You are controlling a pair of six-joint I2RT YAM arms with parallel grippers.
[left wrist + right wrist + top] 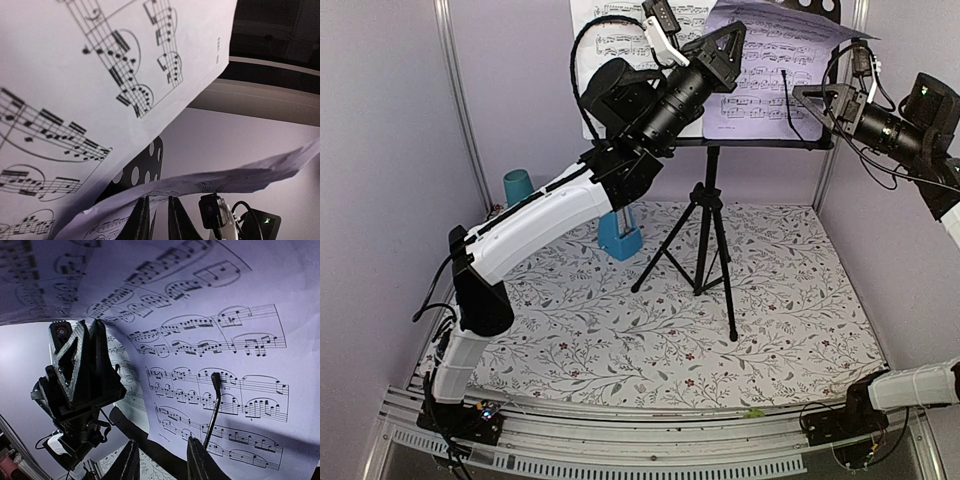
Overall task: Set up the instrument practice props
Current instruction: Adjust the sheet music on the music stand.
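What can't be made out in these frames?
- Top view: metronome, upper part hidden behind the left arm.
- Top view: white page, top cut off by the picture edge.
- Left wrist view: left gripper at the lavender page; whether it pinches the sheet is unclear.
- Music stand tray, mostly covered by both pages.

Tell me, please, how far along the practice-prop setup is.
Done: the music stand stands open with the white page on it, and the metronome sits beside it. In hand: the lavender page is up too but flops forward at the top. The left jaws sit nearly closed at its edge, the right jaws open. Left: probably flattening that page and withdrawing.
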